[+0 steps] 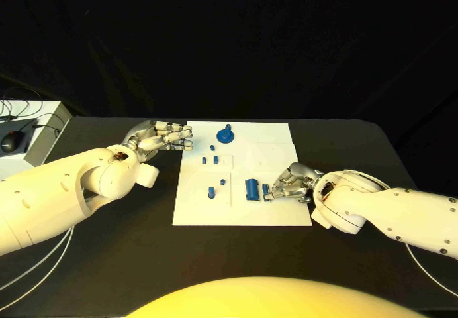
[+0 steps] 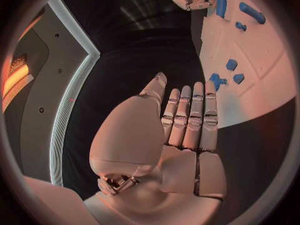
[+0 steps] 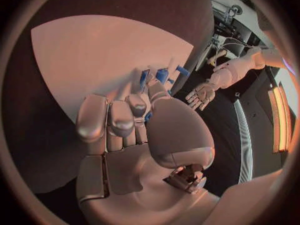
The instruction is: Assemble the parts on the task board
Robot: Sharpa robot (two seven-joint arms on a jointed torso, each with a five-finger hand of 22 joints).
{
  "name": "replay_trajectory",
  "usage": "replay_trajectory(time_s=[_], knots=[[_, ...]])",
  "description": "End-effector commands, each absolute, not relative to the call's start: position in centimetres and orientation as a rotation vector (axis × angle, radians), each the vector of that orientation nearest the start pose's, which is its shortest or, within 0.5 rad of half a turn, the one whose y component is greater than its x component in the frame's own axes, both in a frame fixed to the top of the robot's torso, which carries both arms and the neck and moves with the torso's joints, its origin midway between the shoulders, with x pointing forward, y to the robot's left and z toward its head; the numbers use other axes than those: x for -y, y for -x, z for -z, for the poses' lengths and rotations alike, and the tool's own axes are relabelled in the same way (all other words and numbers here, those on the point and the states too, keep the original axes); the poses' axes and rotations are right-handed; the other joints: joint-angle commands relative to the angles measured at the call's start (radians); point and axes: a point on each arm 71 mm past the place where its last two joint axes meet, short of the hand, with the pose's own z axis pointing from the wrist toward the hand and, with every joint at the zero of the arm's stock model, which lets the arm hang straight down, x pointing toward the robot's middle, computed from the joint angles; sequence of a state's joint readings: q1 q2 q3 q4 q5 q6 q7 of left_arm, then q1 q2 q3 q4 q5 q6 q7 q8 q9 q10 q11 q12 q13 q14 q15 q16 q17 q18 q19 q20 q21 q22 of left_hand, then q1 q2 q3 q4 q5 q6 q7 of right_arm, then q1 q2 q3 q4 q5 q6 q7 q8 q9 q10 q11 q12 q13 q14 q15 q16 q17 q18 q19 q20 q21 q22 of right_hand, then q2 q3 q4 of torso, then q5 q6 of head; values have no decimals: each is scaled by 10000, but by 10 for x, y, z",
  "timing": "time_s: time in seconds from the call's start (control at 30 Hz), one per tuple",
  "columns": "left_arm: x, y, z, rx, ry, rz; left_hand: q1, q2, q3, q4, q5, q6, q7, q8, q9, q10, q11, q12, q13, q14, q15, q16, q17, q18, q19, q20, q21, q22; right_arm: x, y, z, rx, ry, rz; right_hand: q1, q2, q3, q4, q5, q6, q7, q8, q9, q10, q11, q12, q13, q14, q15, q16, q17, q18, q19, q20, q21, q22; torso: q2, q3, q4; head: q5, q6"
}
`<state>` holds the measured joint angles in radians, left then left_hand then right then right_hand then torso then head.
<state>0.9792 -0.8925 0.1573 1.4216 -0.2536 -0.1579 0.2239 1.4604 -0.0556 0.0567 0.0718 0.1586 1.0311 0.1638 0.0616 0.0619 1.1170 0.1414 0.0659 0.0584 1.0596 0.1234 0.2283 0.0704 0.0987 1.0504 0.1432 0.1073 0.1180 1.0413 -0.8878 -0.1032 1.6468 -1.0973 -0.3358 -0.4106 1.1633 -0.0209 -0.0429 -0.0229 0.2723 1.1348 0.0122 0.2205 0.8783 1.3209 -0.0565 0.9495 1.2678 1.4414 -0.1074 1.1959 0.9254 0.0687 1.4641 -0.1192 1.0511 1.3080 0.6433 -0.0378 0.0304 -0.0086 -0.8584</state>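
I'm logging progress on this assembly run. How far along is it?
Early, it seems. Several blue parts stand or lie apart on the white board: a round knobbed piece at the far end and small pegs nearer. In hand: the right hand has its fingers at a long blue block; whether it grips it is unclear. The left hand is open at the board's edge. Most of the assembly looks left.

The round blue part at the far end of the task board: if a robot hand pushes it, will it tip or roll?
The round blue part looks wide and low, so it probably slides rather than tips. It seems stiff and light. On the smooth task board, a nudge may shift it easily.
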Motion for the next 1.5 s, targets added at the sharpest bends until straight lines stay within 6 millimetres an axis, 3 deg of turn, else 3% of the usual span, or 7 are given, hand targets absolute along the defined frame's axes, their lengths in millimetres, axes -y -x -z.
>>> replay_trajectory(time_s=[0.03,0.7,1.23,1.4,1.5], knots=[[-258,-484,229,-16113,10812,14284,-11,49,45,21,8,-6,57,15,1,-71,-14,-45,13,-73,-25,42,12,-189,-69,-5,-50,-12,206,-416,284,-21113,-3721,-5507,2,65,2,-43,-61,-35,-45,34,8,81,-16,24,12,29,-61,36,6,-102,459,-68,62,1430,4,0,1,-5,-10],[-258,-484,229,-16097,10807,14286,-10,48,47,20,8,-4,62,15,1,-73,-12,-46,13,-77,-24,43,12,-191,-72,-5,-52,-12,204,-417,288,-21304,-2918,-5116,121,161,37,-218,-6,-46,-83,161,23,90,-42,10,10,27,-79,46,50,-114,456,-85,86,1434,-4,-1,-8,1,1],[-259,-484,229,-16051,10807,14268,-28,51,44,33,11,-1,63,15,1,-70,-12,-44,14,-82,-23,45,12,-199,-81,-5,-55,-11,205,-421,274,-18973,-4933,-7646,-94,103,-34,-24,340,-109,-66,210,12,59,-29,-35,-6,18,-72,-3,-1,-104,444,-82,-10,1412,-5,-7,4,-33,24],[-259,-484,229,-15949,10829,14267,-69,41,21,61,8,-24,58,13,1,-97,-6,-46,14,-96,-15,41,10,-203,-89,0,-60,-13,211,-425,268,-17857,-5896,-8567,-105,116,-97,19,394,-207,30,38,-155,-64,35,-195,-80,1,-25,-191,-217,-64,377,-42,-371,1331,-11,-18,-7,-9,81],[-259,-484,228,-15870,10850,14284,-79,36,13,67,9,-28,56,13,1,-101,-2,-45,14,-104,-11,37,9,-205,-93,2,-63,-14,215,-426,266,-17259,-6400,-8905,-214,72,-257,138,410,-188,121,-275,-525,-130,99,-280,-134,-6,19,-292,-341,-24,368,2,-606,1289,-20,-13,-2,-9,127]])
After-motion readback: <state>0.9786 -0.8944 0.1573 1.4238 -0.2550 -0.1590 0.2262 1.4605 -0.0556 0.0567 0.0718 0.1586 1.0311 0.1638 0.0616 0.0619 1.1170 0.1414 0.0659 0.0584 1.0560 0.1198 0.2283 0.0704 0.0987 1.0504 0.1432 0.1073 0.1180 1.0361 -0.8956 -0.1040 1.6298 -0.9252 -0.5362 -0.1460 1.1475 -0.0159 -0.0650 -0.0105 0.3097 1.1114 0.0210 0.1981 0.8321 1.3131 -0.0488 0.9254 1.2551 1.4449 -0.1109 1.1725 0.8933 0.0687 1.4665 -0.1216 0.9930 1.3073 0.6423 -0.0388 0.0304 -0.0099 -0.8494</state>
